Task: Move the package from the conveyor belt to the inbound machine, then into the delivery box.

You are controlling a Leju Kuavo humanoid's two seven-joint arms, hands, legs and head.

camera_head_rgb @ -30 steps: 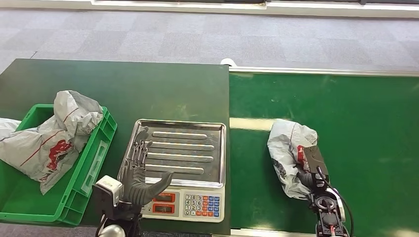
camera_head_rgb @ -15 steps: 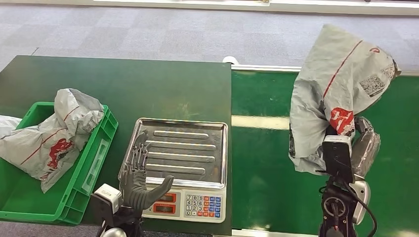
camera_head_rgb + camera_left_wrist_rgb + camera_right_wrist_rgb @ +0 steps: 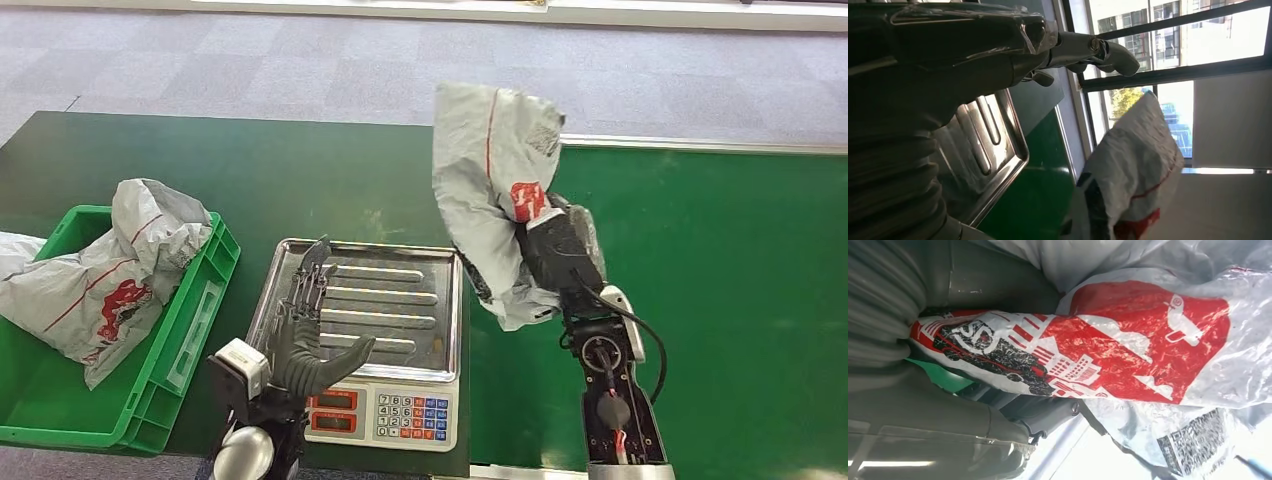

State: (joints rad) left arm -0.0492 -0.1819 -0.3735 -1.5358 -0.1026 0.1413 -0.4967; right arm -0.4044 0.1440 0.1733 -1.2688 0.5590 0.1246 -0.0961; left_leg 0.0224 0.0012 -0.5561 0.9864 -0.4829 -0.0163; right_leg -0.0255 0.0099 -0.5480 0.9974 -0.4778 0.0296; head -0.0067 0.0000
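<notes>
Fingers of right hand clamped round grey courier package, carried high just beside scale tray for weighing; left hand spread wide over tray, holding nothing.

Right hand half hidden behind package

Parcel-sorting test floor: green conveyor belt, weighing scale on dark green table, green crate, grey carpet tiles, office windows.
</notes>
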